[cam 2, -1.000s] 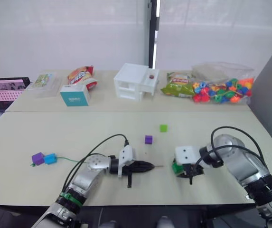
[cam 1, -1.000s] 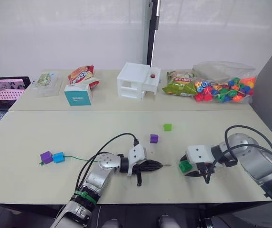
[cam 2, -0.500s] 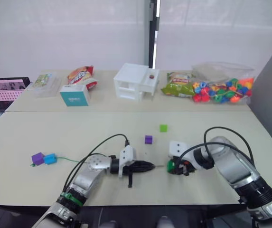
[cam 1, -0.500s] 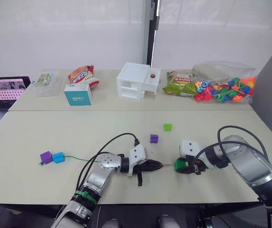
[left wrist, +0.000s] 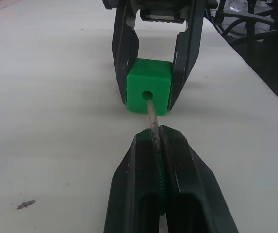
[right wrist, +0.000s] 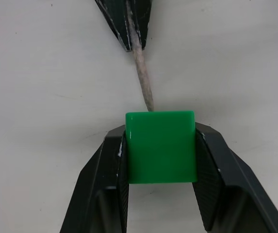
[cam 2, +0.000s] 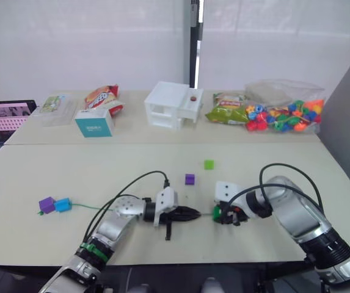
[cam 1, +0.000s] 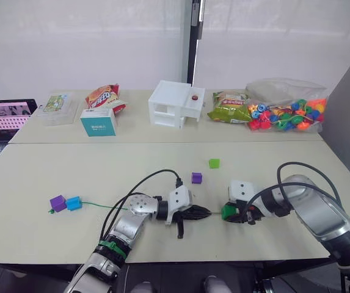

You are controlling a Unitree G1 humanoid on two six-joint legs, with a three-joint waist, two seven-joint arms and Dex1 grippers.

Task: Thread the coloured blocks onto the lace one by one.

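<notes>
Left wrist view, lower centre: the left end effector (left wrist: 160, 145) has its fingers pressed together on the lace tip (left wrist: 152, 116), so the stiff grey point sticks out forward like a needle. The tip sits at the lower edge of the hole in the dark green block (left wrist: 148, 92), slightly off centre; whether it has entered I cannot tell. The right end effector (left wrist: 154, 85) pinches that block from both sides, hole turned toward the tip, which seems the reason for the low, facing poses of both arms just above the surface (left wrist: 46, 97).

In the left eye view this meeting is at lower centre, left end effector (cam 1: 200, 213) and right end effector (cam 1: 233, 212) nearly touching. The lace (cam 1: 95, 205) trails to the left of the frame, where a purple block (cam 1: 57, 202) and a blue block (cam 1: 73, 202) are already on it, by my reading. Farther up, near the middle, a second purple block (cam 1: 196, 177) and the light green block (cam 1: 214, 163) lie loose, waiting. At the far upper right is a bag of beads (cam 1: 288, 115).
</notes>
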